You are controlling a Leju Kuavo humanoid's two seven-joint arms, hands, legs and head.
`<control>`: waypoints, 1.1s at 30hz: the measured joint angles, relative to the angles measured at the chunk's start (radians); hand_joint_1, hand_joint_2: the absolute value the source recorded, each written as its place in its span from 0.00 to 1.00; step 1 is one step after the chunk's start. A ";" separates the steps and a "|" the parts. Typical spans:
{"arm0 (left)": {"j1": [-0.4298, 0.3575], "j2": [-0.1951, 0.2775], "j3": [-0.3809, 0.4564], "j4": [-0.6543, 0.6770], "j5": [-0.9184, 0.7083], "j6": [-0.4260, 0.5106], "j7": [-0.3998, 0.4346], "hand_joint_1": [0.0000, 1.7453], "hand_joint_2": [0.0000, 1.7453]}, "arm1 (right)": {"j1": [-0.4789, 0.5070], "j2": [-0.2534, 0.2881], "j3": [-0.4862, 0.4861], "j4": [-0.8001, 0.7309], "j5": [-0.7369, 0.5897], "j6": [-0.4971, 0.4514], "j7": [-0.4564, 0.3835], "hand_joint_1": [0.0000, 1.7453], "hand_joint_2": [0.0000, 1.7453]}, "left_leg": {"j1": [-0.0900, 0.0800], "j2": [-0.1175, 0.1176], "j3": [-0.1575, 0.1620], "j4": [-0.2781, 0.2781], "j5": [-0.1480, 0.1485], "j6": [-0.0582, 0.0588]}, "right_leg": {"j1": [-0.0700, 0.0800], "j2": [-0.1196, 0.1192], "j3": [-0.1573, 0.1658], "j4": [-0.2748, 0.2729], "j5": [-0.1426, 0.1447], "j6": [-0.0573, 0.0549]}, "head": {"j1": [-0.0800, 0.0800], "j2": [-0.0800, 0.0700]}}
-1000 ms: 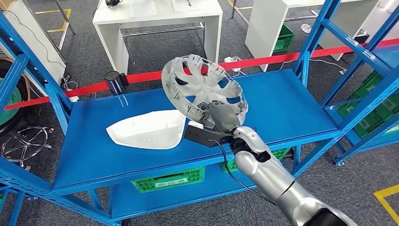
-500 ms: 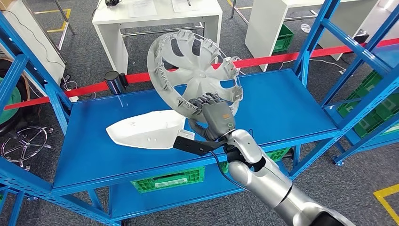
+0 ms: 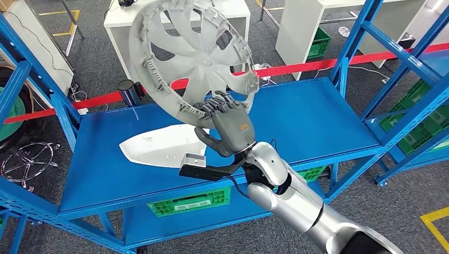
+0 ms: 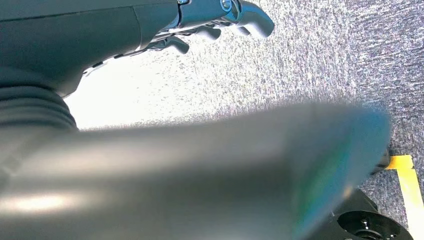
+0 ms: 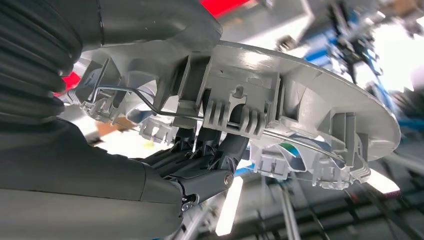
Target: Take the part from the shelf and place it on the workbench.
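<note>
A grey plastic wheel cover (image 3: 190,58) with curved spokes hangs tilted in the air above the blue shelf (image 3: 317,116). My right hand (image 3: 230,127) grips its lower rim, fingers curled over the edge. In the right wrist view the cover's ribbed back side (image 5: 300,100) with its wire ring lies across my dark fingers (image 5: 200,160). A white curved panel (image 3: 164,145) lies flat on the shelf, below and left of the cover. In the left wrist view my left hand (image 4: 215,25) hangs over the carpet with nothing in its loosely spread fingers.
Blue uprights (image 3: 365,32) frame the shelf on both sides. A red tape (image 3: 296,67) and a black post (image 3: 128,91) run behind it. White tables (image 3: 177,21) stand beyond. Green crates (image 3: 190,201) sit on the lower level.
My right hand has lifted the wheel cover higher and to the left, closer to the camera. The white panel stays where it was on the shelf.
</note>
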 joint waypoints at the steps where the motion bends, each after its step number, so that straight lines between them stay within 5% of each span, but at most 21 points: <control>1: 0.000 0.000 0.000 0.000 -0.003 0.000 -0.001 0.00 1.00 | -0.008 0.000 0.006 -0.009 -0.001 -0.008 -0.003 1.00 1.00 | 0.000 0.000 0.000 0.000 0.000 0.000 | 0.000 0.000 0.000 0.000 0.000 0.000 | 0.000 0.000; 33: -0.004 -0.016 0.028 0.000 0.003 -0.042 -0.041 0.00 1.00 | -0.069 0.000 0.110 -0.103 0.027 -0.075 0.020 1.00 1.00 | 0.000 0.000 0.000 0.000 0.000 0.000 | 0.000 0.000 0.000 0.000 0.000 0.000 | 0.000 0.000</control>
